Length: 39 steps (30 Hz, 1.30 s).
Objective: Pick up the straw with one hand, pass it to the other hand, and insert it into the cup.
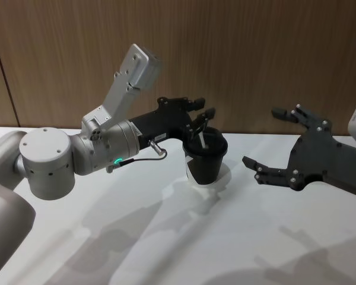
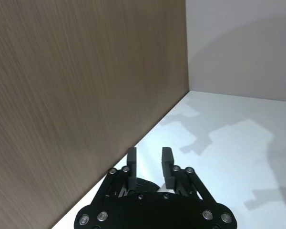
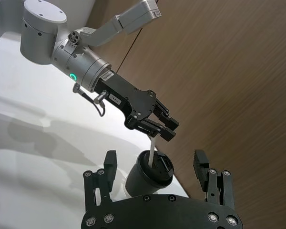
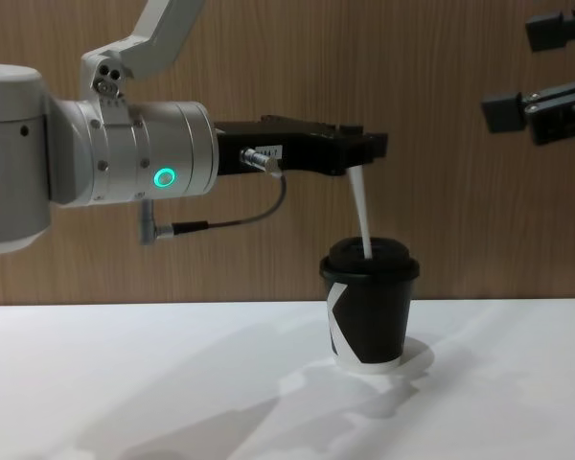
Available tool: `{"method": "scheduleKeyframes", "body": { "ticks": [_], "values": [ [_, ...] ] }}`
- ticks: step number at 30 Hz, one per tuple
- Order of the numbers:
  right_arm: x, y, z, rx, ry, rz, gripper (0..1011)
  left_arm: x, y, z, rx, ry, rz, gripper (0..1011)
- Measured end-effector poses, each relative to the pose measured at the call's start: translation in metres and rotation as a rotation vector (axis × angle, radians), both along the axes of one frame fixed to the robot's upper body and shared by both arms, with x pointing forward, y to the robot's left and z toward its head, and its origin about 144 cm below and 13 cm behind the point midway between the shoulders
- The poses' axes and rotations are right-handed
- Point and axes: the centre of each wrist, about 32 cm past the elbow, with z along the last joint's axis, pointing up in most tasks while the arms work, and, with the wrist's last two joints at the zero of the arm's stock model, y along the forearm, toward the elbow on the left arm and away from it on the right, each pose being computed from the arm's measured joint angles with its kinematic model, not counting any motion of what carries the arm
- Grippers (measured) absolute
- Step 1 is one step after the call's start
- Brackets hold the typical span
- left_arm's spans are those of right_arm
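Note:
The black cup [image 4: 369, 311] with a domed lid stands on the white table. A white straw [image 4: 361, 216] runs from the lid's top, slightly tilted, up to my left gripper [image 4: 374, 146], which reaches in level above the cup on its silver arm and is opening at the straw's upper end. In the head view the left gripper [image 1: 204, 108] hangs over the cup [image 1: 203, 163]. My right gripper [image 1: 264, 136] hovers open to the right of the cup, holding nothing. From the right wrist view the straw [image 3: 154, 150] drops into the cup [image 3: 145, 179].
A wood-panelled wall [image 1: 255, 47] rises close behind the cup. The white table [image 1: 225, 237] stretches toward me in front of it. The left arm's silver body [image 1: 47, 163] with its green ring and black cable takes up the left side.

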Motion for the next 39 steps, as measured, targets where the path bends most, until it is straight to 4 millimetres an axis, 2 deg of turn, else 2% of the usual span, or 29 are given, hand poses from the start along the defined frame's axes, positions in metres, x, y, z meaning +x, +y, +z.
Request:
{"method": "scheduleKeyframes", "body": {
  "ticks": [2, 5, 6, 8, 10, 13, 15, 16, 23, 25, 39],
  "values": [
    [0.000, 0.000, 0.000, 0.000, 0.000, 0.000, 1001, 0.001, 0.000, -0.001, -0.001, 0.002, -0.001, 327],
    [0.000, 0.000, 0.000, 0.000, 0.000, 0.000, 1001, 0.001, -0.001, -0.001, -0.002, 0.004, -0.003, 455],
    [0.000, 0.000, 0.000, 0.000, 0.000, 0.000, 1001, 0.001, -0.001, -0.001, -0.002, 0.004, -0.003, 455],
    [0.000, 0.000, 0.000, 0.000, 0.000, 0.000, 1001, 0.001, -0.001, -0.002, -0.002, 0.005, -0.003, 552],
    [0.000, 0.000, 0.000, 0.000, 0.000, 0.000, 1001, 0.001, -0.001, -0.002, -0.002, 0.006, -0.003, 585],
    [0.000, 0.000, 0.000, 0.000, 0.000, 0.000, 1001, 0.002, -0.001, -0.003, -0.003, 0.007, -0.004, 695],
    [0.000, 0.000, 0.000, 0.000, 0.000, 0.000, 1001, 0.002, -0.001, -0.003, -0.003, 0.007, -0.004, 732],
    [0.000, 0.000, 0.000, 0.000, 0.000, 0.000, 1001, 0.002, -0.001, -0.003, -0.003, 0.007, -0.004, 789],
    [0.002, 0.002, 0.004, 0.025, -0.004, -0.011, 1001, -0.002, 0.000, -0.006, -0.010, 0.005, -0.010, 979],
    [0.003, 0.003, 0.006, 0.043, -0.005, -0.021, 1001, -0.003, 0.001, -0.007, -0.013, 0.004, -0.012, 1003],
    [0.009, 0.016, 0.027, 0.206, 0.022, -0.082, 1001, -0.014, 0.002, -0.018, -0.055, -0.031, -0.029, 1003]
  ]
}}
